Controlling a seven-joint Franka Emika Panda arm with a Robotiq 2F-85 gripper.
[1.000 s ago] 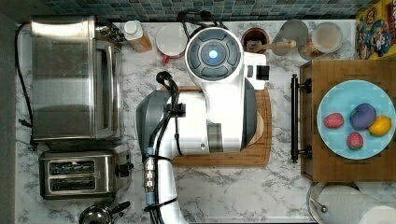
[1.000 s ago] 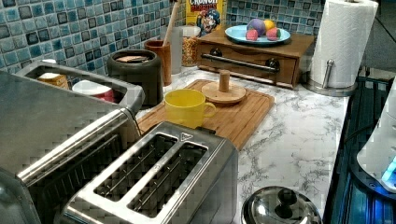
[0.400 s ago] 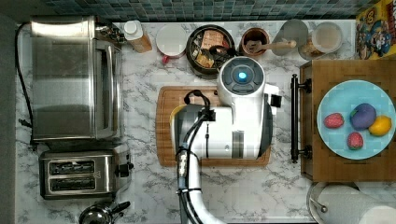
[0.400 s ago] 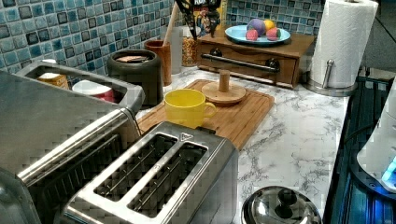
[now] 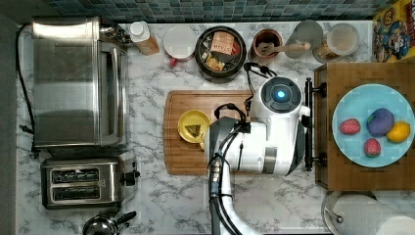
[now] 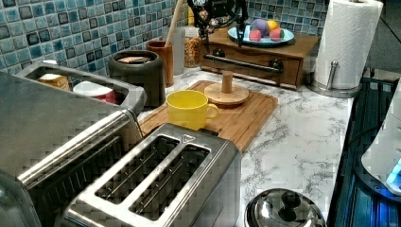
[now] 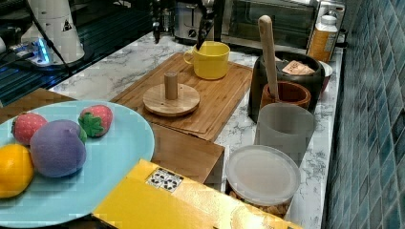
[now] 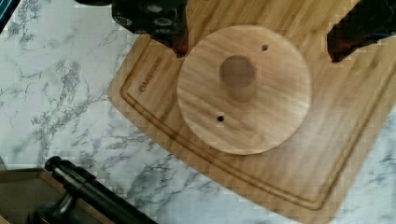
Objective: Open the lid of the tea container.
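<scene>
- Wrist view has the gripper (image 8: pixel 254 35) spread wide and empty, its two fingers (image 8: pixel 175 39) hanging above the wooden lid (image 8: pixel 243 88), one on each side of the knob (image 8: pixel 237 77), clear of it.
- With the lid as landmark: it lies flat on the cutting board (image 5: pixel 181 156), and the tea container (image 5: pixel 221 53) stands off the board beyond it, against the tiled wall, uncovered, packets showing.
- Judged risk: the job looks done, so closing on the knob could lift or drag the lid needlessly.
- A low sweep away could nudge the lid toward the yellow cup (image 6: pixel 189 109) beside it on the board.
</scene>
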